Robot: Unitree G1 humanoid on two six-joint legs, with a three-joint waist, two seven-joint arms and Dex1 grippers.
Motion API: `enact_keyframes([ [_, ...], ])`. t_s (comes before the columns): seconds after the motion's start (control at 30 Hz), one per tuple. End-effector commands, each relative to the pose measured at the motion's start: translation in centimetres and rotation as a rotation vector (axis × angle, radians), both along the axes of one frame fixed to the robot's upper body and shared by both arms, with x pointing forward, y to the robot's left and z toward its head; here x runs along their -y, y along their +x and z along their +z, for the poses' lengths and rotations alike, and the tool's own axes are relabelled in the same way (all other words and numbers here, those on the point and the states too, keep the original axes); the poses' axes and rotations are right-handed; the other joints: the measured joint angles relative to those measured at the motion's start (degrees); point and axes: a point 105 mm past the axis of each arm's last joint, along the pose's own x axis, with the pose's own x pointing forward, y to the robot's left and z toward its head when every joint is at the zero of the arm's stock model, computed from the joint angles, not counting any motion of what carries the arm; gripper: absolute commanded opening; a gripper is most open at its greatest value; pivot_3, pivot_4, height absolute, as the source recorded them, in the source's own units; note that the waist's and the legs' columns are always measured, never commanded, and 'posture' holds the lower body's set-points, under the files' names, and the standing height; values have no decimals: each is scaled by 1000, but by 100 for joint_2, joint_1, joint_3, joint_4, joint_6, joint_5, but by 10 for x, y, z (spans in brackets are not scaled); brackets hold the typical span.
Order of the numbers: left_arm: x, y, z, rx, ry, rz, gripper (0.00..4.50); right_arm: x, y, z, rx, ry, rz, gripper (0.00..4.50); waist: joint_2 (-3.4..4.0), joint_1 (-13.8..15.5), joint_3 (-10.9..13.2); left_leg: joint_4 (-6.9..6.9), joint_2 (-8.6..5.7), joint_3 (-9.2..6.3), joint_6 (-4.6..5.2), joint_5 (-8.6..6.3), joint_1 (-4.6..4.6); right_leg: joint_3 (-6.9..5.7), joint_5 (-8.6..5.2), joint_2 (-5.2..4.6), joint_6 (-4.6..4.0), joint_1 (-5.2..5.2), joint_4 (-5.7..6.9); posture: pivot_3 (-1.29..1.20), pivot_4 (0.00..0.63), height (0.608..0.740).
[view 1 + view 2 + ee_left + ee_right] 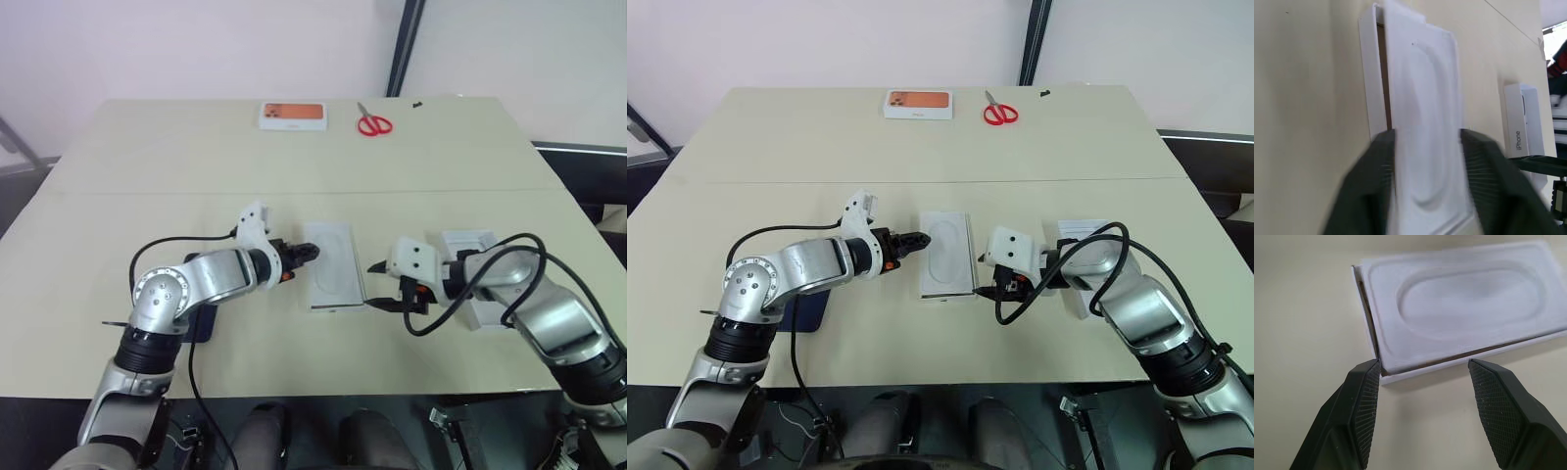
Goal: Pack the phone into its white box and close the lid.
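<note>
My left jaws were spread at the left long side of the white box [1449,368], which lay near the middle of the table [147,166]. In my left wrist view, the two black fingers [1366,191] stood apart with the near end of the flat white insert [333,264] between them. That view was too blurred for me to tell whether either finger touched it. The insert, with its embossed oblong facing up, lay on top of the box and sat slightly askew. A strip of the brownish floor showed along one edge.

My right jaws were spread too, and held nothing. They pointed at the box's near right corner, with one fingertip [1364,396] just at that corner and the other well clear over bare table.

The phone [813,311] lay flat on the table under my left forearm, left of the box and apart from it. Only part of its dark blue body showed. The lid [470,245] sat on the table to the right of the box, partly hidden behind my right wrist.

At the far edge were the white box with an orange picture [293,115] and, beside it, red-handled scissors [373,123].
</note>
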Motion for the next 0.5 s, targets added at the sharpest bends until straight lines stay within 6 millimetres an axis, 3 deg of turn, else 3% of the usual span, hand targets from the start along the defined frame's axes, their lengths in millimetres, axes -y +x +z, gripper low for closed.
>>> enact_keyframes([
  [0.03, -5, -5, 12, 52, -16, -32, 3847, 5, 9, 18, 75, 13, -25, 3010, 1, -4, 0, 0, 0, 0, 0, 0, 0, 0, 0, 0, 0, 0, 0, 0, 150, 740],
  [0.13, -15, -7, 12, 77, 14, -46, 3847, 6, 14, 20, 86, 17, -37, 3010, 4, -11, 4, -1, 0, 0, 0, 0, 0, 1, 0, 0, 0, -2, 0, 0, 150, 740],
  [0.2, -33, -5, 16, 138, 78, -31, 3847, 4, 19, 26, 95, 45, -56, 3010, 4, -21, 9, -2, 0, 0, 0, 0, 0, 0, 0, 0, 0, -2, 0, 0, 150, 740],
  [0.3, -57, 0, 27, 270, 165, -13, 3919, -2, 27, 32, 98, 91, -78, 2134, 7, -42, 20, -4, 0, 0, -1, 1, 0, 1, 0, 2, -1, -4, 0, 0, 150, 740],
  [0.43, -85, 5, 38, 453, 294, 3, 3919, -20, 31, 30, 88, 116, -76, 38, 11, -31, 27, -10, 0, 1, -3, 2, 0, 1, 0, 2, -1, -4, -6, 0, 150, 740],
  [0.5, -98, 3, 34, 536, 420, -35, 3919, -33, 37, 24, 94, 115, -85, 38, 13, -55, 31, -17, 0, 5, -4, 2, -1, 3, -1, 2, -2, -8, -10, 0, 150, 740],
])
